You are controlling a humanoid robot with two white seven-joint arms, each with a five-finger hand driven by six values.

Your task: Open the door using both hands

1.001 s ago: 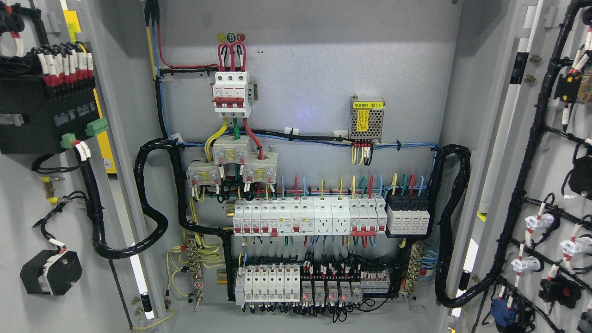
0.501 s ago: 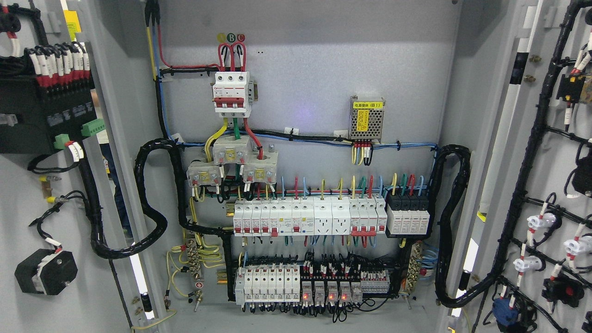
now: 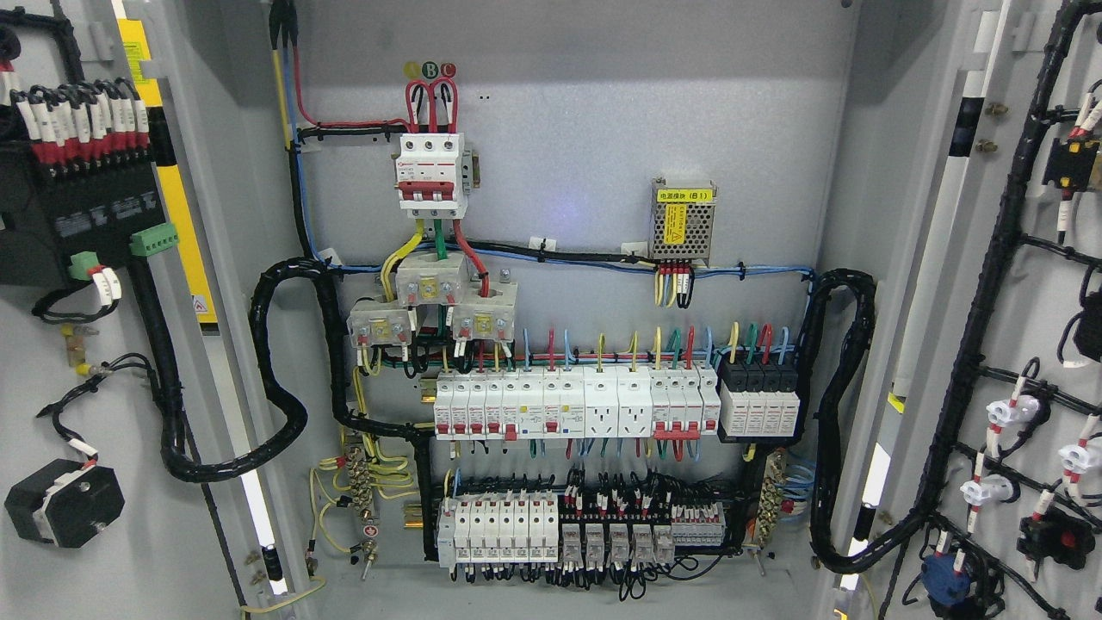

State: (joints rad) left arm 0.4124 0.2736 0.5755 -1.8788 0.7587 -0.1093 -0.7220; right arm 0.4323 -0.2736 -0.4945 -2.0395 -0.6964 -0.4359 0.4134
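Observation:
Both grey cabinet doors stand swung wide open. The left door [image 3: 95, 534] fills the left edge, its inner face carrying a black module, green connectors and a black round switch body. The right door [image 3: 1046, 310] fills the right edge, its inner face strung with black cable looms and white and red switch backs. Between them the cabinet's back panel [image 3: 585, 146] shows a red-and-white main breaker, rows of white breakers and a small power supply. Neither of my hands nor arms is visible anywhere in the head view.
Thick black cable looms [image 3: 284, 379] hang from each door hinge side into the cabinet. A yellow strip [image 3: 176, 215] shows through the gap beside the left door. Relays [image 3: 603, 542] sit in the bottom row.
The left door has swung further outward to the left, its parts sliding toward the picture edge. The right door has moved slightly rightward. The relays' red lights have gone out.

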